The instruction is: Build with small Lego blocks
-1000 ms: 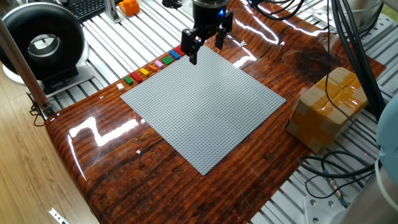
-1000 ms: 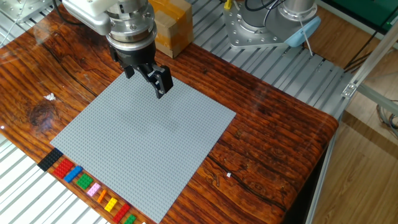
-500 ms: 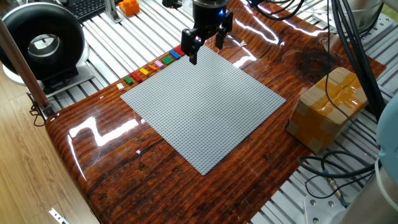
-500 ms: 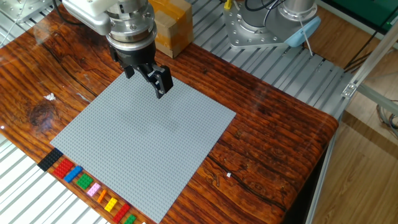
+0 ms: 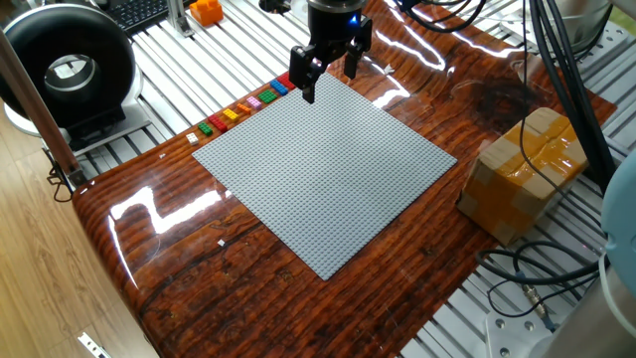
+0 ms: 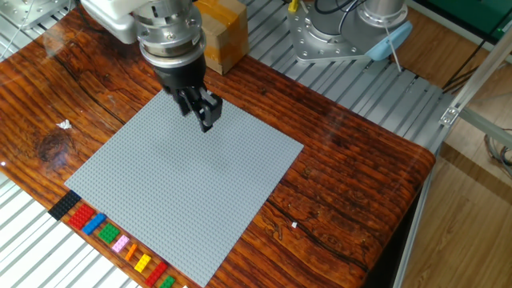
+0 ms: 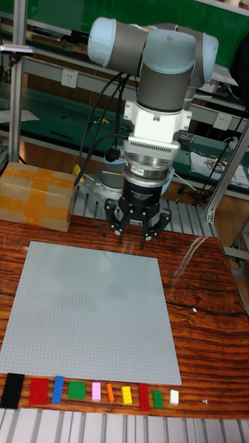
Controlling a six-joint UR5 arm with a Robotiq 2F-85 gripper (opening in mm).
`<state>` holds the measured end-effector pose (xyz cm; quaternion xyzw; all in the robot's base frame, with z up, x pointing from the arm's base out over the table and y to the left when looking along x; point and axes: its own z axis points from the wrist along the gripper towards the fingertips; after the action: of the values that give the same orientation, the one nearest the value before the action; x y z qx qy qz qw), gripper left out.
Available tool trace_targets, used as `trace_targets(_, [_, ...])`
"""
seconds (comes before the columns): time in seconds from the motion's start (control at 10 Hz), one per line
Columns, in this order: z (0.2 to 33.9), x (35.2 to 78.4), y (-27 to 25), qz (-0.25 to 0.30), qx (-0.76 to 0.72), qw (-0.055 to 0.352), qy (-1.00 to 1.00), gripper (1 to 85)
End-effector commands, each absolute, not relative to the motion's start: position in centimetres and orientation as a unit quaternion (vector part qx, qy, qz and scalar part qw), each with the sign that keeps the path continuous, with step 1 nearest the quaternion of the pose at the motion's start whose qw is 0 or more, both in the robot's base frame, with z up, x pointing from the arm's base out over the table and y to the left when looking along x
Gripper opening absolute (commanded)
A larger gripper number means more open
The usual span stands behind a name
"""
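My gripper [image 5: 329, 82] hangs open and empty high above the middle of the grey studded baseplate [image 5: 323, 174]. The small Lego blocks [image 5: 243, 106] lie in a row along the plate's left edge, on the wooden table beside it, clear of the fingers. In the other fixed view the gripper [image 6: 198, 114] hovers high over the plate's middle, and the blocks [image 6: 112, 237] line the lower-left edge. The tall fixed view shows the gripper [image 7: 140, 239] high above the plate, fingers spread, with the blocks [image 7: 90, 392] in a row in front.
A taped cardboard box [image 5: 527, 174] stands on the table right of the plate. An orange chunky object [image 5: 206, 11] and a black round device [image 5: 65, 65] sit off the table at the far left. The arm's base [image 6: 344, 32] is bolted behind the table.
In the other fixed view the gripper has begun to close, so its fingers look closer together. It stays high over the plate's middle. The blocks have not moved.
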<state>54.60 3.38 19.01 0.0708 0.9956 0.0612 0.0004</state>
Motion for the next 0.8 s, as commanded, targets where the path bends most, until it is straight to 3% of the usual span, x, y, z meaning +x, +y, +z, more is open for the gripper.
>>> trace_targets(0.0, [19.3,54.9,5.1,0.094,0.107,0.001,0.990,1.0])
trace_targets(0.7, [18.5,56.0,4.2,0.071,0.092,0.014,0.993,1.0])
